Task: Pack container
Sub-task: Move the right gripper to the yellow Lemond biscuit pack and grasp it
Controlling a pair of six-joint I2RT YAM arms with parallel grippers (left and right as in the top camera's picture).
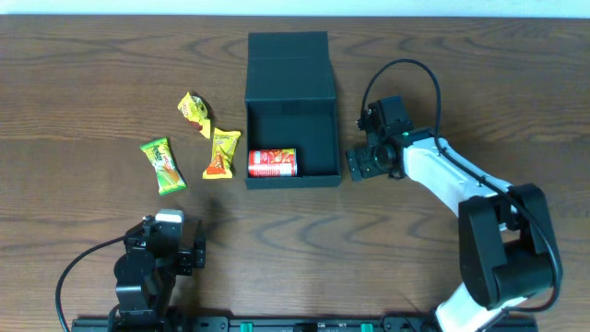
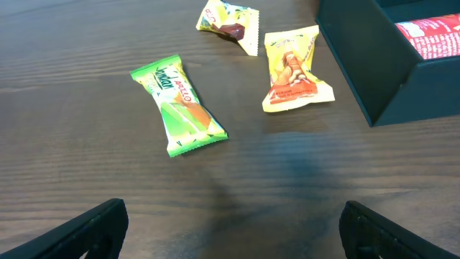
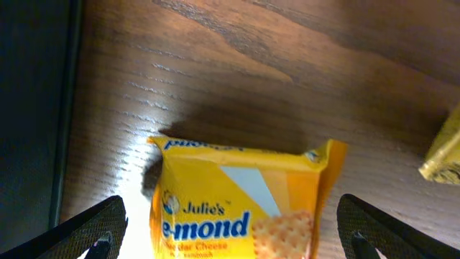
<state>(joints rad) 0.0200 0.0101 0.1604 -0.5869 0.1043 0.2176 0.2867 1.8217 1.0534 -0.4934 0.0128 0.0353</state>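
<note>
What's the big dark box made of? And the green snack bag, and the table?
The box looks like stiff card or plastic, I cannot tell which: matte, dark, straight flat walls. The green snack bag looks like thin glossy plastic film: crinkly, printed, with crimped ends. The table looks like wood or a wood-look board: brown grain lines run across it.

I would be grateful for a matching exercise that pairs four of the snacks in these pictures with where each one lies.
Things:
1. red can
2. green packet
3. Julie's cracker packet
4. orange-yellow packet

Places:
A. on the table, under the right tool
B. inside the container
C. farthest left in the overhead view
D. on the table, close beside the container's left wall

Pairs: 1-B, 2-C, 3-A, 4-D
</note>
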